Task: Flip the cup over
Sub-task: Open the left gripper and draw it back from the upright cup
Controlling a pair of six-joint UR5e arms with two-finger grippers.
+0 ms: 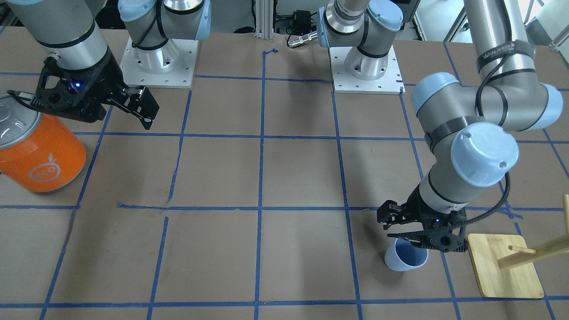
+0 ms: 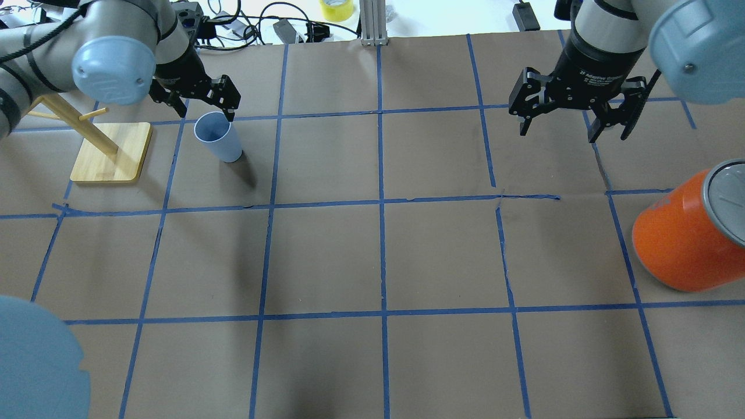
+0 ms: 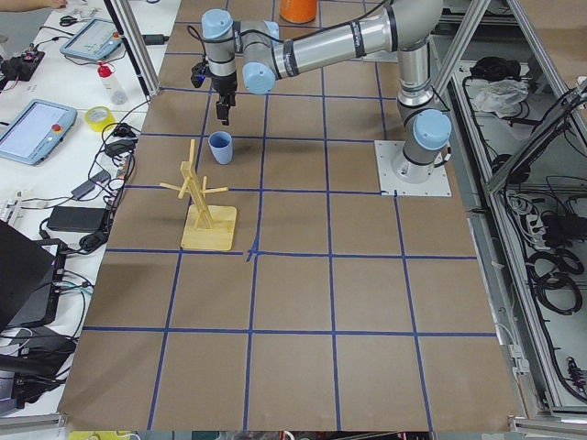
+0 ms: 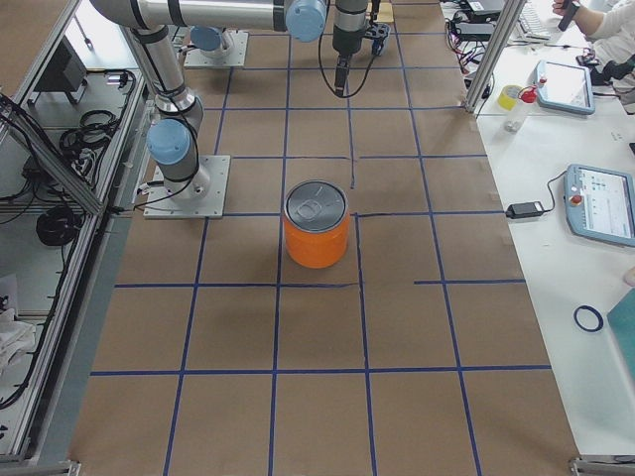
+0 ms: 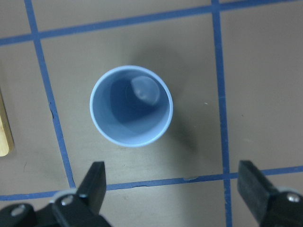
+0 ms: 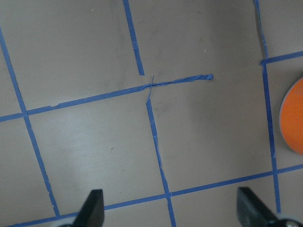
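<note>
The pale blue cup (image 2: 218, 137) stands upright with its mouth up on the brown table. It also shows in the front view (image 1: 405, 258), the left side view (image 3: 220, 147) and the left wrist view (image 5: 131, 106). My left gripper (image 2: 201, 107) is open and empty, well above and beside the cup's rim, not touching it; its fingertips (image 5: 97, 176) frame the bottom of the wrist view. My right gripper (image 2: 573, 125) is open and empty above bare table, far from the cup.
A large orange can (image 2: 681, 238) with a silver top stands near my right gripper. A wooden peg stand (image 2: 110, 152) on a square base stands close beside the cup. Blue tape lines grid the table.
</note>
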